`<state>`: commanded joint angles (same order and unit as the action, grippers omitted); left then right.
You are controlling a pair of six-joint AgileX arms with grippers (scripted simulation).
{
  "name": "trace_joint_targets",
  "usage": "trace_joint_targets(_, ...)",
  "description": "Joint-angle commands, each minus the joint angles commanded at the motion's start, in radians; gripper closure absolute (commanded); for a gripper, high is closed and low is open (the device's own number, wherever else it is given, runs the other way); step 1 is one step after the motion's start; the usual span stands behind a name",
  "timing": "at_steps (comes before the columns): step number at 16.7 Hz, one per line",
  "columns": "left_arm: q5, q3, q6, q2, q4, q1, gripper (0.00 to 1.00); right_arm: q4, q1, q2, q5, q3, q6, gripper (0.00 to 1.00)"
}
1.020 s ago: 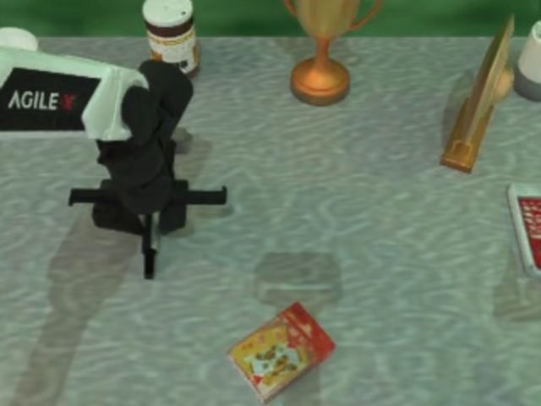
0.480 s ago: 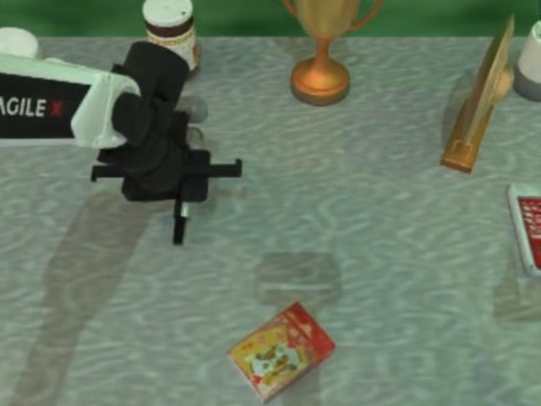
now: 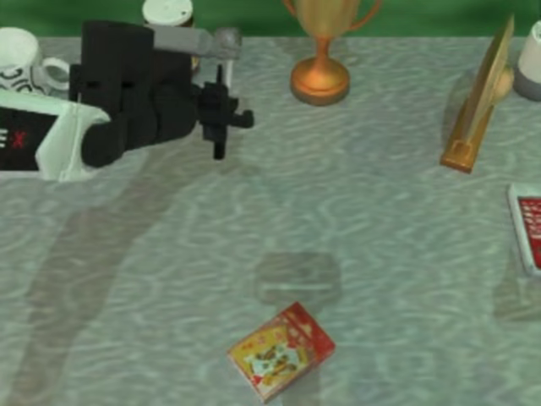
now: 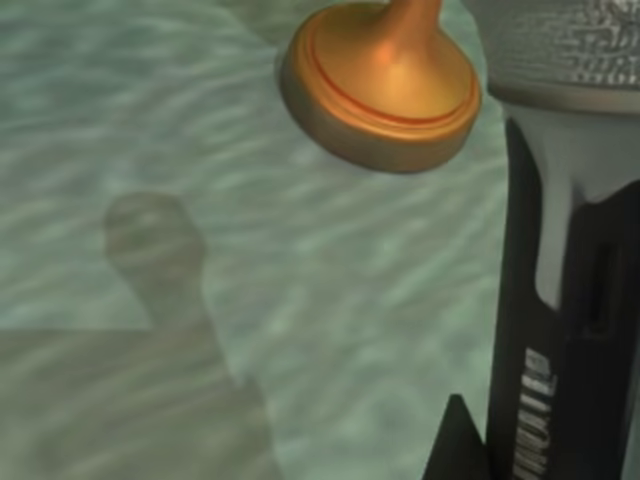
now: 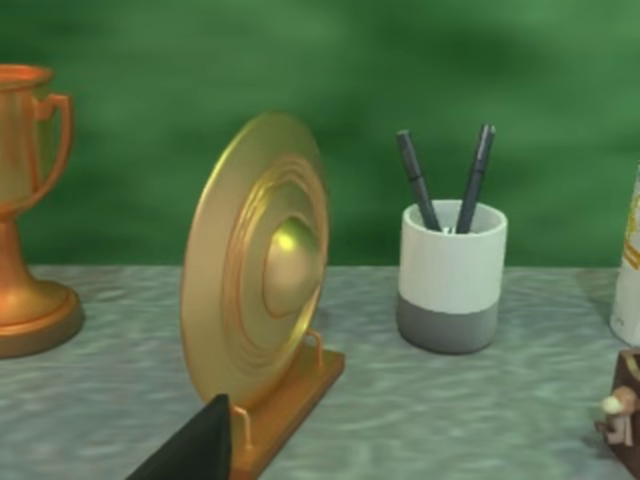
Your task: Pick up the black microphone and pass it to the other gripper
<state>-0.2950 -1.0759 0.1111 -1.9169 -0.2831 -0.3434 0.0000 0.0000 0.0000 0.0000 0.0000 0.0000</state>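
— So, from above?
— Left gripper [image 3: 218, 114] is clamped on the microphone [image 3: 199, 41], lifted at the table's far left, near the trophy [image 3: 320, 59].
— Left wrist?
— Mesh head and black handle [image 4: 560, 300] sit close, off the table.
— Right wrist?
— Only one fingertip of the right gripper [image 5: 195, 445] shows; can't tell its state. Pickup looks done, handover remains.

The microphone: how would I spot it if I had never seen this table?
Start at the gold trophy at the table's far edge, then look to its left, where the left arm's black claw is raised. The black microphone is held in that claw, head up above the table. Its rounded silver-grey mesh head, pointing upward, sets it apart.
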Motion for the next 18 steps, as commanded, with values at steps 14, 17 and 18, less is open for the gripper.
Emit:
trace_joint_targets(14,-0.185,0.152,-0.129,0.176,-0.525,0.017,1.00,0.000,0.000,0.000,0.000,0.000,0.000,0.00)
trace_joint_targets(17,-0.148,0.166,-0.128,0.203,-0.521,-0.019,1.00,0.000,0.000,0.000,0.000,0.000,0.000,0.00)
trace_joint_targets(18,-0.117,0.177,-0.127,0.224,-0.517,-0.047,1.00,0.000,0.000,0.000,0.000,0.000,0.000,0.00)
